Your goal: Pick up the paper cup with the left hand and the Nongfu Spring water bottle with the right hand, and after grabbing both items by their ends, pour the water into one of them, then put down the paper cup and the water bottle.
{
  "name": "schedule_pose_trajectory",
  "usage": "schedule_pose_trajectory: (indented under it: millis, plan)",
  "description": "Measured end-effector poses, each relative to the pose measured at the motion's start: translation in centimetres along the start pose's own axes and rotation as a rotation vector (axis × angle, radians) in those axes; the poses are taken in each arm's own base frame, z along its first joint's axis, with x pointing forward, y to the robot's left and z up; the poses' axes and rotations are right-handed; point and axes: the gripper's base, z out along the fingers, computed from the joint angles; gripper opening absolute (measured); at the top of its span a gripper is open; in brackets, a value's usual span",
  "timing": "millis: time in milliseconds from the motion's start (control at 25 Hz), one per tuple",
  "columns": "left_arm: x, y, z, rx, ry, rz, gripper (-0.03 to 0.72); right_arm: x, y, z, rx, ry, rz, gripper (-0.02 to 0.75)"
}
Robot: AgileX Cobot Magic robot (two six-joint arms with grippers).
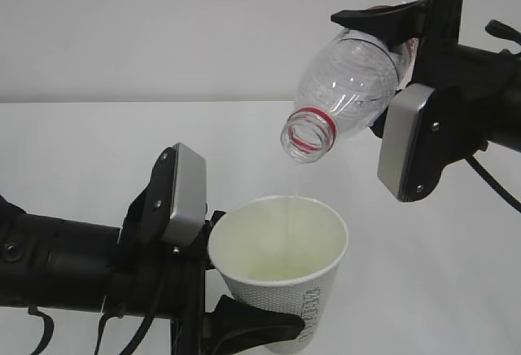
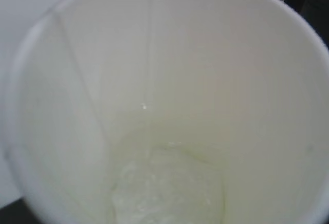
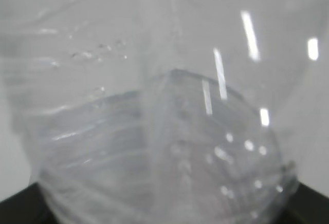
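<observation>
Nearest you, low in the exterior view, is your left end effector (image 1: 213, 290), black with a silver-grey rectangular plate, clenched around the one small white paper cup (image 1: 281, 278). A curved black finger (image 1: 256, 322) wraps the cup's lower wall, and the cup sits tilted a little, its open mouth facing up and a little toward the left. The cup is held above the white surface (image 1: 81, 151); you cannot see its base touching anything. Grey lettering runs down its dotted side, too small and slanted to read.

Your right end effector (image 1: 399, 46), also black with a silver-grey plate and black cables, grasps the one clear ribbed plastic bottle (image 1: 346, 94) by its bottom end. One black finger (image 1: 378, 19) lies along the top of the bottle's base. The bottle is tipped neck-down to the left, its red neck ring and open mouth directly above the cup's opening, apart from the rim. No cap is on it, and no label wording can be made out from any view.

A thin clear stream of water (image 1: 295, 184) falls from the bottle's mouth into the cup. In the left wrist view the cup's cream interior (image 2: 164, 80) fills the frame, with a shallow pale pool (image 2: 167, 188) at the bottom. In the right wrist view the bottle's ribbed clear wall (image 3: 154, 147) fills the frame, beaded with droplets.
</observation>
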Motion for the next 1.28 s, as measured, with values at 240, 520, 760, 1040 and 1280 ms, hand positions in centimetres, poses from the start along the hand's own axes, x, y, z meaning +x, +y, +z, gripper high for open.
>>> schedule_pose_trajectory:
  millis: [240, 520, 760, 1040, 1280]
  plan:
    - [0.0, 0.0, 0.0, 0.0, 0.0, 0.0, 0.503, -0.01, -0.01, 0.0, 0.001, -0.001, -0.016, 0.521]
    - [0.0, 0.01, 0.0, -0.001, 0.0, 0.0, 0.503, -0.01, -0.01, 0.0, 0.001, -0.001, -0.018, 0.521]
    - [0.01, 0.01, 0.0, -0.002, 0.001, 0.0, 0.503, -0.01, -0.01, 0.0, 0.001, -0.001, -0.019, 0.521]
    - [0.01, 0.01, 0.0, -0.002, 0.001, 0.0, 0.503, -0.01, -0.02, 0.0, 0.002, -0.001, -0.019, 0.521]
    - [0.01, 0.01, 0.0, -0.002, 0.001, 0.0, 0.503, -0.01, -0.02, 0.0, 0.002, -0.001, -0.02, 0.521]
